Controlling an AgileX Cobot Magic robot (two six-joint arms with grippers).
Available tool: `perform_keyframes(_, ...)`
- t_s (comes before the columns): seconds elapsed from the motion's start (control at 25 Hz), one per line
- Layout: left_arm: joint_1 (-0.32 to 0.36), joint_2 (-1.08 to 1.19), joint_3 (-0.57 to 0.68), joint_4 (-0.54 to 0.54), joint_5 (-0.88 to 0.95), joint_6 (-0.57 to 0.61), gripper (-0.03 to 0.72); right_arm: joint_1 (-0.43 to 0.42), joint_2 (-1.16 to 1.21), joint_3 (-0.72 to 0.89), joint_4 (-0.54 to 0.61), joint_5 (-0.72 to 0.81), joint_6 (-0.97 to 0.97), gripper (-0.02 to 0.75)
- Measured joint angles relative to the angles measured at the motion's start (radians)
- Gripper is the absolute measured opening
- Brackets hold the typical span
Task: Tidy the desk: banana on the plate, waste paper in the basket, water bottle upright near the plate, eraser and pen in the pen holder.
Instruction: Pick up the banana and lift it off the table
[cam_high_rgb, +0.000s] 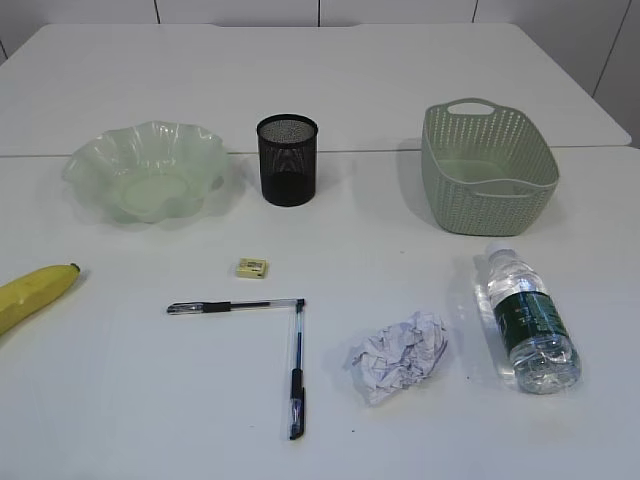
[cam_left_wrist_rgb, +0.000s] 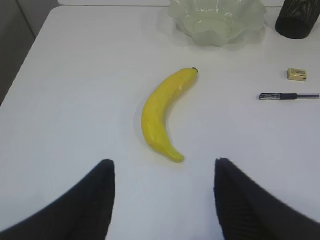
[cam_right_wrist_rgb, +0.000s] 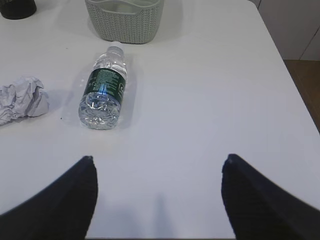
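We are starting with the banana (cam_left_wrist_rgb: 162, 114) lying at the near left, nearer than the plate (cam_left_wrist_rgb: 218, 22), our left gripper (cam_left_wrist_rgb: 164, 200) hanging spread and empty (right gripper (cam_right_wrist_rgb: 159, 197) likewise), needing to descend.

No readable text anywhere. The water bottle (cam_right_wrist_rgb: 102, 90), lying on its side right of the waste paper (cam_high_rgb: 399, 356), carried a dark green label (cam_high_rgb: 527, 315) with pale print, too small and blurred to make out in either the exterior or right wrist view. The waste paper showed faint bluish marks, not legible. The eraser (cam_left_wrist_rgb: 297, 74), near the middle of the desk (cam_high_rgb: 140, 390), had a darker printed patch on its top face, unreadable. The two pens (cam_high_rgb: 235, 306) had no marking that could be read. Plate, pen holder, basket and banana bore no lettering, numbers or signs.
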Motion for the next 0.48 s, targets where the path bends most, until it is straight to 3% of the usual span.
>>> perform_keyframes(0.48, 0.0, 0.0, 0.0, 0.0, 0.0, 0.0, 0.434, 0.0, 0.0, 0.0, 0.0, 0.0, 0.0, 0.574)
